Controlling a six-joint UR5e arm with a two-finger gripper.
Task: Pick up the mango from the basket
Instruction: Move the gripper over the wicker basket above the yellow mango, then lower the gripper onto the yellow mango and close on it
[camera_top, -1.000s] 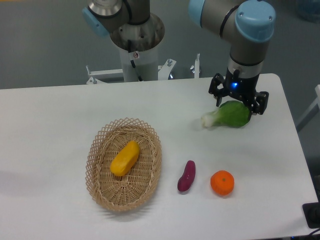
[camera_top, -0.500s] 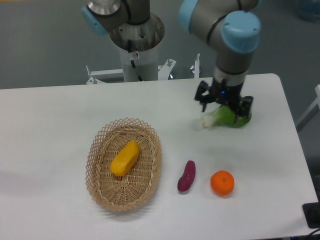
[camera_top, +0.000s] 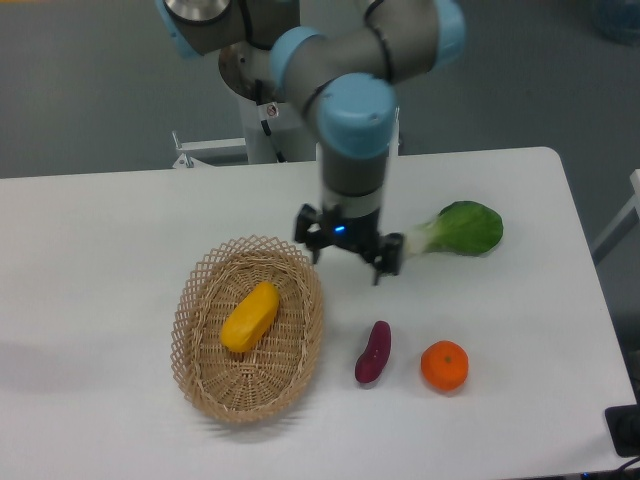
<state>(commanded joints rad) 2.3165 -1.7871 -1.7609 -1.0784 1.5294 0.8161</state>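
A: Entry. The mango lies in the left-centre of the basket, lower left of the frame, long axis running lower-left to upper-right. Nothing touches it.

B: Gripper?

A: Centre of frame, just right of the basket's upper-right rim, hanging above the bare table. Fingers spread, nothing between them. One finger shows at the left near the rim, the other at the right, close to the white stem of the greens (a gap shows there, I judge no contact).

B: Risks from here?

A: First, the rim. The lacy edge stands up, and a low sideways approach could catch a finger in the weave and drag the basket. Second, alignment. If the fingers close along the mango's length rather than across its narrow width, the smooth skin will likely squirt out. Third, depth: too deep and the tips press into the wicker floor; too shallow and the grip lands on the curved top and slips.

B: Other items?

A: Sweet potato and orange sit lower right, well apart from the basket, so not in the path.

B: Arm pose?

A: Base column at upper centre, the upper joints folded across the top of the frame, blue-capped wrist pointing straight down, tool vertical (blue light lit on the gripper body).
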